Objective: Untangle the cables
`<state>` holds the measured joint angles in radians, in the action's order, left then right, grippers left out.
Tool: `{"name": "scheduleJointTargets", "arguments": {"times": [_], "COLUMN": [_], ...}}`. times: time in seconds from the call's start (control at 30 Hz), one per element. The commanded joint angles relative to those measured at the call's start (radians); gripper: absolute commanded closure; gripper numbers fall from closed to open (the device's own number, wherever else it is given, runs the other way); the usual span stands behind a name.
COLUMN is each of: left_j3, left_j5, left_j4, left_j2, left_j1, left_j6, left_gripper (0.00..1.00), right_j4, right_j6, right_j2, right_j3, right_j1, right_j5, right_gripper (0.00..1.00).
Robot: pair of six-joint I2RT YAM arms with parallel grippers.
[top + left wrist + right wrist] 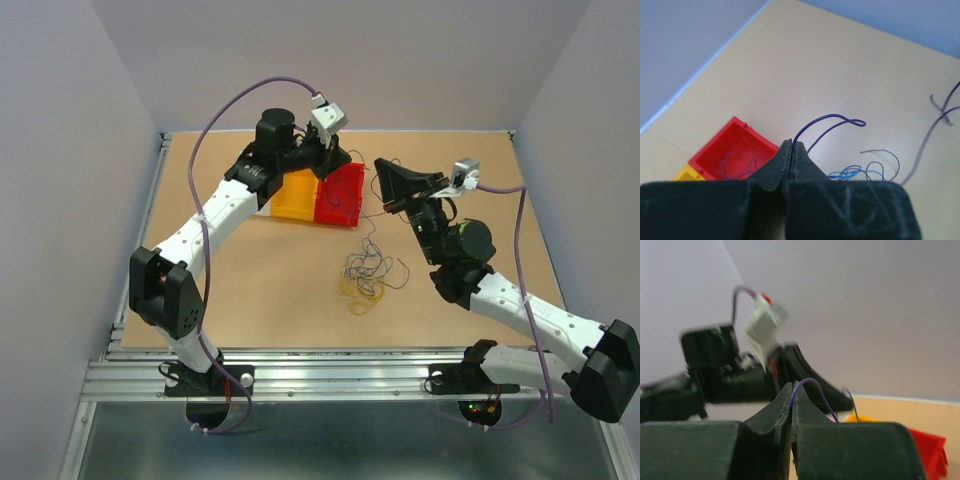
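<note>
The left gripper [791,145] was pressed shut on a purple wire [830,118], which looped up and rightward from its tips. The right gripper [792,388], also clamped on a purple strand [812,382], sat nearer the loose tangle [368,275] lying closer to the arms' bases.

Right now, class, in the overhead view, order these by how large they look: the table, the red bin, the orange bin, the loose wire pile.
1. table
2. wire pile, judged by its spread
3. red bin and orange bin: they look alike, and the left arm hides part of the orange one.
</note>
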<state>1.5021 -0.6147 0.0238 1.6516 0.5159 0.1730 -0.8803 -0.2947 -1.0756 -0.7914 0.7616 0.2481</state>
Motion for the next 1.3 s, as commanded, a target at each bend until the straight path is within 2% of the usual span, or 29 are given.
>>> {"name": "scheduleJointTargets", "arguments": {"times": [0.0,0.1,0.2,0.3,0.57,0.67,0.73,1.07,1.27], "left_j3": [0.147,0.239,0.300,0.355,0.498,0.495,0.483,0.270,0.211], "left_j5": [0.058,0.067,0.105,0.138,0.132,0.128,0.165,0.236,0.239], "left_j4": [-0.131,-0.160,-0.170,-0.167,-0.139,-0.111,-0.084,0.091,0.151], "left_j2": [-0.003,0.014,0.048,0.097,0.267,0.309,0.321,0.264,0.255], "left_j1": [-0.013,-0.016,-0.017,-0.020,-0.043,-0.045,-0.045,-0.059,-0.071], "left_j6": [0.010,0.010,0.010,0.016,-0.003,-0.003,0.006,0.008,-0.018], "left_gripper": [1.00,1.00,1.00,1.00,1.00,1.00,1.00,1.00,1.00], "right_j4": [0.040,0.047,0.037,-0.025,-0.161,-0.265,-0.279,-0.365,-0.393], "right_j6": [-0.018,-0.038,-0.122,-0.197,-0.334,-0.391,-0.420,-0.489,-0.529], "right_j2": [-0.007,-0.093,-0.207,-0.326,-0.641,-0.759,-0.815,-0.816,-0.871], "right_j3": [0.069,0.055,0.009,-0.034,-0.184,-0.267,-0.317,-0.358,-0.422], "right_j1": [-0.027,-0.053,-0.146,-0.229,-0.341,-0.383,-0.392,-0.397,-0.397], "right_j5": [-0.072,-0.143,-0.242,-0.381,-0.599,-0.739,-0.765,-0.905,-0.937], "right_gripper": [0.99,0.99,0.99,0.99,0.99,0.99,0.99,0.99,0.99]}}
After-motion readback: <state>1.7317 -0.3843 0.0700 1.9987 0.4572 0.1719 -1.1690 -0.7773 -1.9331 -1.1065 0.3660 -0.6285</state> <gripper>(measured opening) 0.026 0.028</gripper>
